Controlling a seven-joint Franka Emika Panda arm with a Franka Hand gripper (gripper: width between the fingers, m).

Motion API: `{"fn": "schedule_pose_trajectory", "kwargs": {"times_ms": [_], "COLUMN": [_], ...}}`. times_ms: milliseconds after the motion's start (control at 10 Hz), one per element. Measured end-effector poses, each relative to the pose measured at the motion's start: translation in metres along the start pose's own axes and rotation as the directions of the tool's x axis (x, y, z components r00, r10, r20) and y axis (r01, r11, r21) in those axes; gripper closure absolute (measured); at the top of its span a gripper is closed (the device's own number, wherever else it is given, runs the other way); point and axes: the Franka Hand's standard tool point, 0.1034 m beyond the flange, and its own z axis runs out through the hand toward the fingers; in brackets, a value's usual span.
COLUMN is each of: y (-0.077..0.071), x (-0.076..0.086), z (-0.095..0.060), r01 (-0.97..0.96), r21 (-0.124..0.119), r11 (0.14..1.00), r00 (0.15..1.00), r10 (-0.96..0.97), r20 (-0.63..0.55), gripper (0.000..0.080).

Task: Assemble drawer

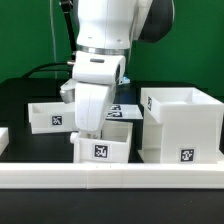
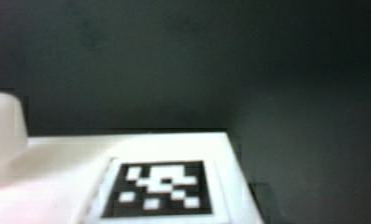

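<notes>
The drawer's large cube-shaped shell stands open-topped at the exterior view's right, with a tag low on its front. One small tray sits at the left. A second tray sits at front centre with a tag on its front wall. My gripper is down and closed on the wall at the back left of this second tray, and its fingertips are hidden behind the tray wall and the hand. The wrist view is blurred. It shows a white part with a tag very close and a white lump at the edge. No fingers show there.
The long white border wall runs along the front. The marker board lies behind the arm between the trays and the shell. Dark table fills the wrist view beyond the white part. A black cable lies at the back left.
</notes>
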Motion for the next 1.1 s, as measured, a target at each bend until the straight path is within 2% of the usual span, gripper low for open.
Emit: {"fn": "schedule_pose_trajectory", "kwargs": {"times_ms": [100,300,600,800,1000,1100], "y": [0.001,0.0,-0.002,-0.003,-0.003,-0.005], "x": [0.001,0.005,0.022,0.026,0.024,0.022], "z": [0.0,0.001,0.002,0.002,0.003,0.004], "r01": [-0.003,0.016,0.056,0.063,0.058,0.056], "r21": [-0.017,-0.016,-0.015,-0.005,0.002,0.025], "r11": [1.0,1.0,0.998,0.998,0.998,0.998], "r00": [1.0,1.0,0.998,0.998,0.998,0.998], "r10": [0.003,-0.016,-0.056,-0.063,-0.058,-0.057], "r20": [-0.003,0.0,0.002,0.008,0.01,0.015], "gripper": [0.0758,0.0758,0.0758,0.0758,0.0758,0.0758]}}
